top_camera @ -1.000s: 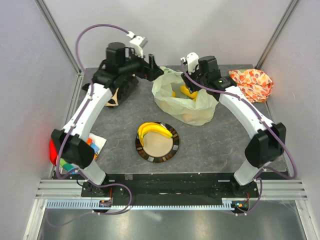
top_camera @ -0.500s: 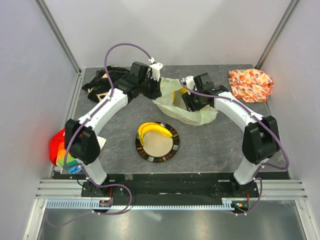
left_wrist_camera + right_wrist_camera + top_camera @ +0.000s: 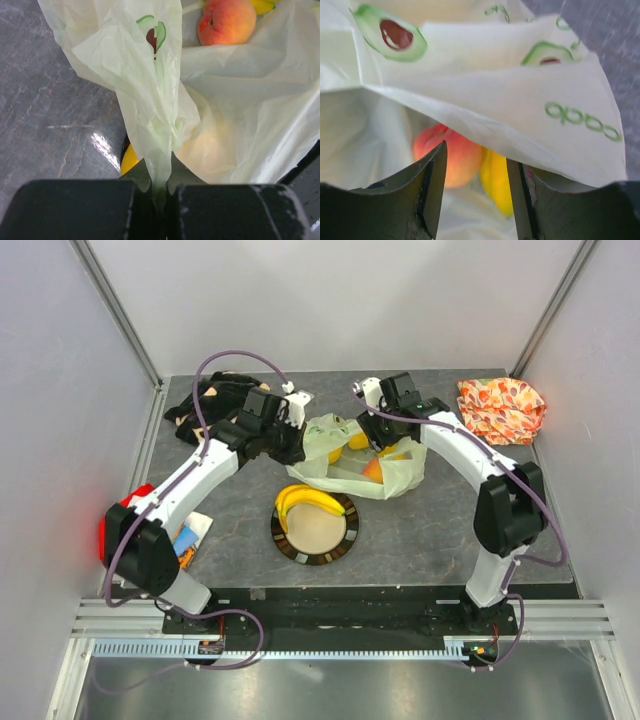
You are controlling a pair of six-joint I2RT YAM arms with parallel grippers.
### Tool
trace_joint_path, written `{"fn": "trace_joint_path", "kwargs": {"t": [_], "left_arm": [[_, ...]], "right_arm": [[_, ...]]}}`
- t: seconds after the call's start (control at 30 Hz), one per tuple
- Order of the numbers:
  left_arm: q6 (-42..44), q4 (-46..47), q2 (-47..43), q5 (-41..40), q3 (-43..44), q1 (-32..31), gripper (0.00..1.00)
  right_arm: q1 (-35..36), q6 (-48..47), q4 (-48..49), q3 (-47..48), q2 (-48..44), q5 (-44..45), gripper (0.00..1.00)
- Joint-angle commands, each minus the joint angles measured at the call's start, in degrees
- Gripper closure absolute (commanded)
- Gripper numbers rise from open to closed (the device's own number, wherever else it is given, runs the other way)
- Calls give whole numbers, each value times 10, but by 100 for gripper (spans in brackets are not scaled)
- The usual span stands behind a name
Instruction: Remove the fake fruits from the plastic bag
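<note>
**A:** Status?

**B:** Partly done. One glossy yellow plastic banana bunch is out, lying on the round patterned-rim plate on the dark grey desk. The rest sit in the crinkly pale yellow-green plastic bag just behind the plate.

**A:** What's inside?

**B:** A round orange-pink peach with a yellow fruit beside it. Can't tell if there's more.

**A:** Claws?

**B:** Left claw is clenched on a fold of bag film. Right claw is released, fingers spread at the bag mouth over the peach.
</note>
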Motion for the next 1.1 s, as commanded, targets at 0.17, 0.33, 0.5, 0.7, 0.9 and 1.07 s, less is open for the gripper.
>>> {"fn": "trace_joint_path", "kwargs": {"t": [0.17,0.33,0.5,0.7,0.9,1.07], "left_arm": [[65,39,85,-43,103,1,98],[66,43,97,-42,102,1,98],[56,41,116,-20,123,1,98],[50,41,136,-29,156,2,98],[52,46,137,-36,155,3,98],[51,54,139,-42,152,5,98]], "right_arm": [[-15,-119,63,82,136,25,40],[-18,-174,67,140,193,-4,32],[-18,-211,71,185,238,-35,27],[-22,-236,-7,278,318,-35,48],[-28,-268,-27,239,281,-34,43],[-29,-254,23,200,284,-29,67]]}}
